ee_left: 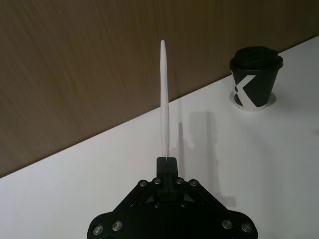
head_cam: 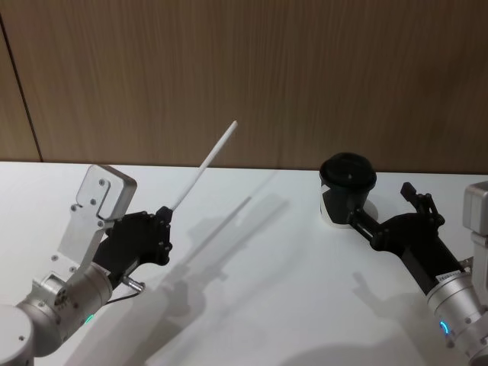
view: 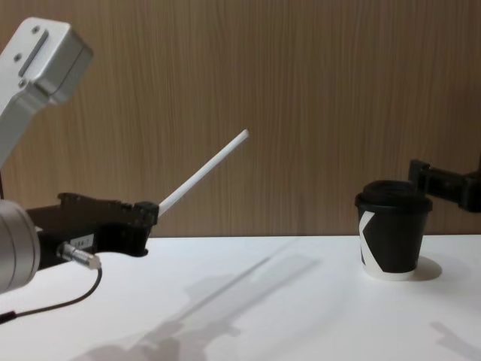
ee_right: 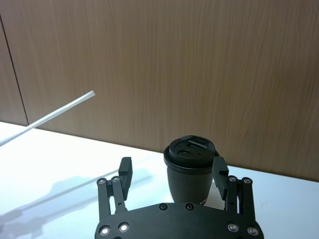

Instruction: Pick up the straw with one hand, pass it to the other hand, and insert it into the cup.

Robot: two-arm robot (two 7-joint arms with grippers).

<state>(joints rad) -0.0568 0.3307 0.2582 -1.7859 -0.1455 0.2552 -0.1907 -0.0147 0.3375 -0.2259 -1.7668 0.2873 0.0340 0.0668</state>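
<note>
Brown wood panelling (head_cam: pixel 229 69) is closing the scene behind both claws. The white table (head_cam: pixel 252 305) is spreading wide under them, so there is open room between the two claws for a hand-over. The left claw (head_cam: pixel 164 216) is hanging low over the table, its fingers pressed together on the bottom end of the straw (head_cam: pixel 204 164). The right claw (head_cam: pixel 381 203) is hovering well apart from it, fingers spread wide and holding nothing. The cup (head_cam: pixel 347 183) is standing on the table just in front of those fingers, and I cannot tell whether it is between them or a little beyond. The straw is rising from the left claw's tips, tilted upward and toward the right claw's side, its free end in the air. It is looking very light, thin, smooth and easy to crush or bend. So I am judging that the right claw should be taking it near the middle, gently, and minding the cup's lid edge while it is moving.
</note>
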